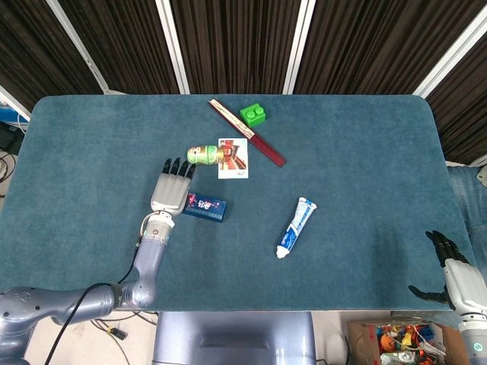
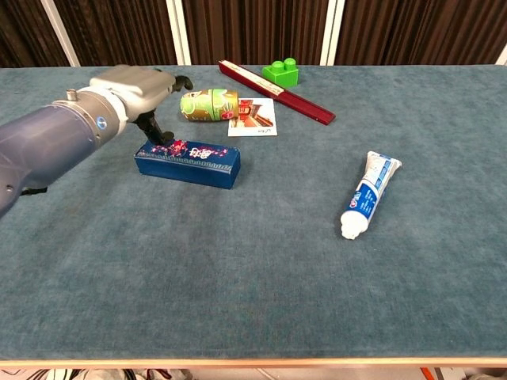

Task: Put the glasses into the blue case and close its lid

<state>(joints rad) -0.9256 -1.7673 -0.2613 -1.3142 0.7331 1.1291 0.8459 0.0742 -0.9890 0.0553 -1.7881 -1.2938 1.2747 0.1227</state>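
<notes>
Now the left hand hovers over the left end of the blue rectangular glasses case, fingers spread, one tip touching its shut lid. Behind it on the teal felt bench lie a green printed doll and a picture card. Further right rests a white-and-blue toothpaste tube. At the far right edge, off the bench, the right hand hangs with fingers apart, holding nothing

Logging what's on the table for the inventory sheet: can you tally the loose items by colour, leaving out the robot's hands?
Blue: 1, the blue case
Green: 2, the green block and the green doll
Dark red: 1, the long flat stick
White: 2, the toothpaste tube and the picture card
Total: 6
</notes>
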